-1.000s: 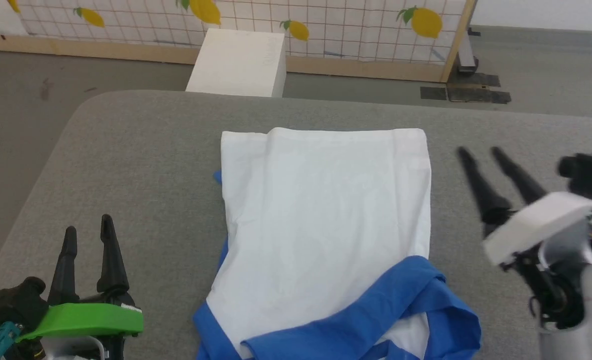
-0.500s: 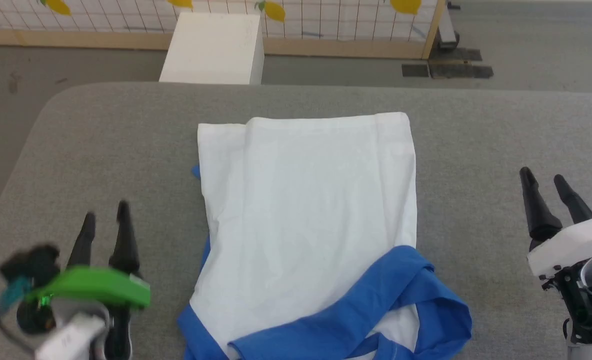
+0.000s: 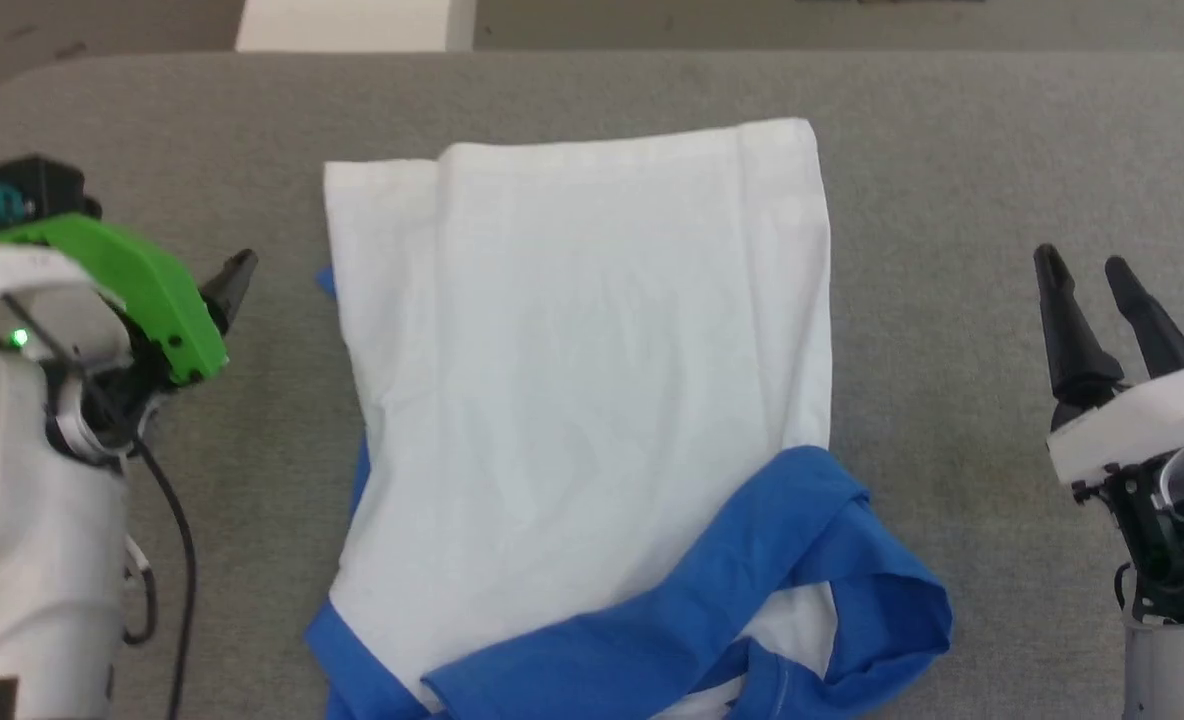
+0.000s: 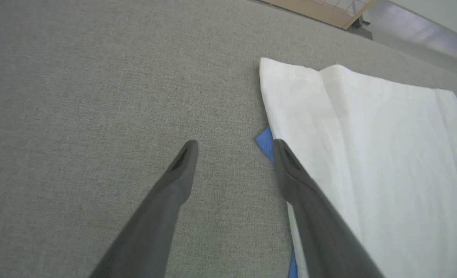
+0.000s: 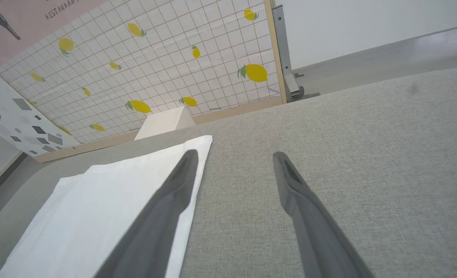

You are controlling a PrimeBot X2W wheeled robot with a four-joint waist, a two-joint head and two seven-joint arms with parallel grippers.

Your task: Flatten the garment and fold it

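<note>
The garment (image 3: 582, 380) lies on the grey table as a tall white panel, its sides folded in. Blue sleeve cloth (image 3: 752, 590) is bunched across its near end, and a small blue corner (image 4: 265, 141) peeks out at its left edge. My left gripper (image 4: 234, 146) is open above the table just left of that edge, with nothing between its fingers; in the head view one of its fingertips (image 3: 237, 275) pokes out from under a green cover. To the right of the garment (image 5: 97, 208), my right gripper (image 3: 1082, 265) is open and empty above bare table.
The grey padded table (image 3: 952, 150) has rounded far corners. Beyond its far edge stand a white box (image 5: 163, 121) on the floor and a lemon-print grid panel (image 5: 155, 65) with a wooden frame.
The head camera has tipped down, so the whole picture shifted. My left arm has come down and swung forward toward the garment's left edge. My right gripper has drawn back to the right.
</note>
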